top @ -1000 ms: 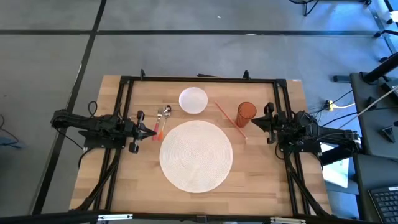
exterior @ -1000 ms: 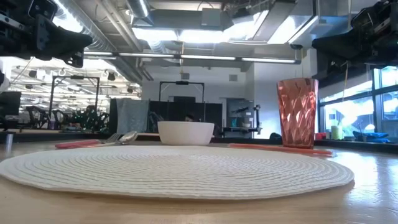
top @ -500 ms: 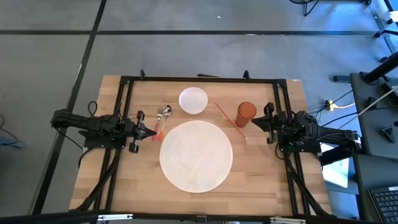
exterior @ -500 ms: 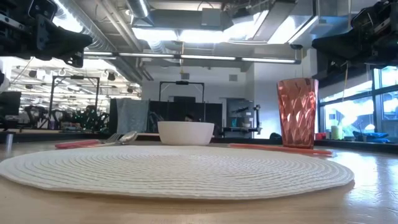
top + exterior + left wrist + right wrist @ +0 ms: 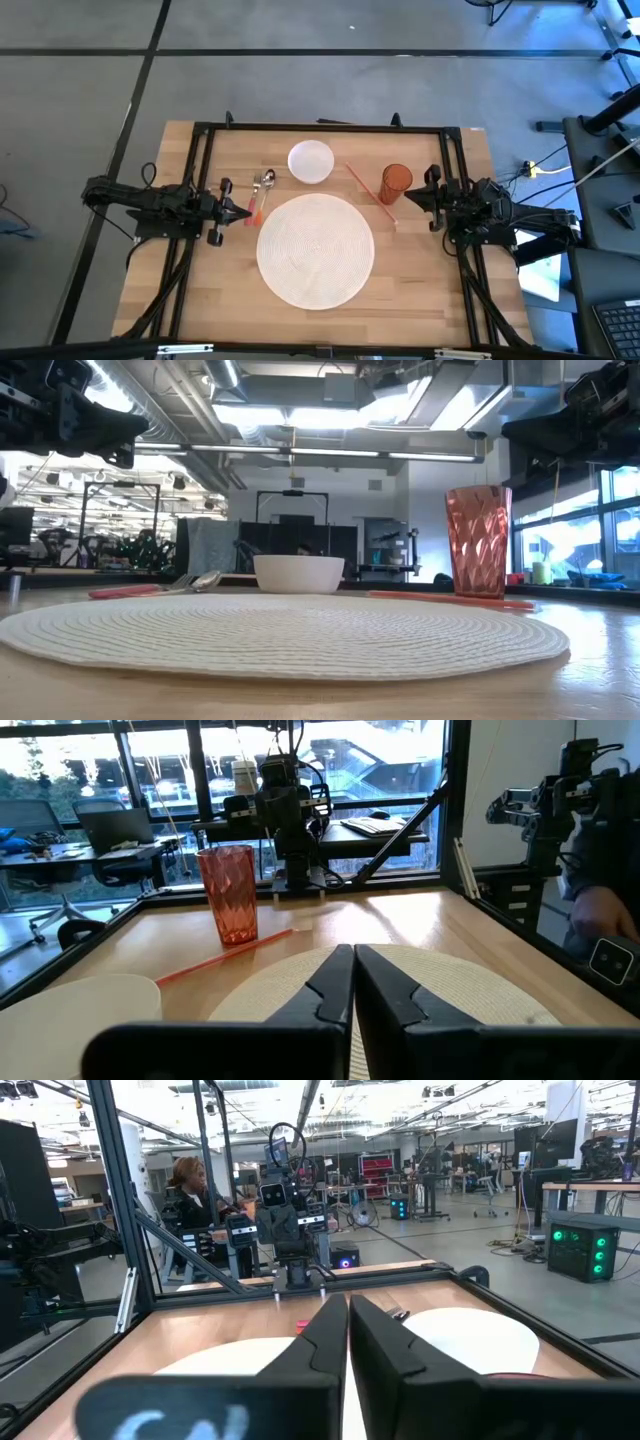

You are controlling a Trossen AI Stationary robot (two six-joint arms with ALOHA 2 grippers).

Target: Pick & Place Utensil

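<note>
The spoon (image 5: 262,188) has a metal bowl and an orange handle. It lies flat on the wood, left of the round woven placemat (image 5: 315,250); in the low view the spoon (image 5: 203,581) shows beyond the mat's left part. My left gripper (image 5: 246,212) is shut and hovers above the table just left of the spoon's handle, its fingers (image 5: 353,960) pointing toward the table's right. My right gripper (image 5: 408,198) is shut too, raised beside the red tumbler (image 5: 396,183), and points toward the table's left; its wrist view shows the right gripper (image 5: 347,1305).
A white bowl (image 5: 311,162) stands behind the placemat. The red tumbler (image 5: 478,540) stands right of it, with a thin red stick (image 5: 370,194) lying slantwise on the wood beside it. A black frame (image 5: 320,128) runs round the table. A person (image 5: 190,1185) is in the room beyond.
</note>
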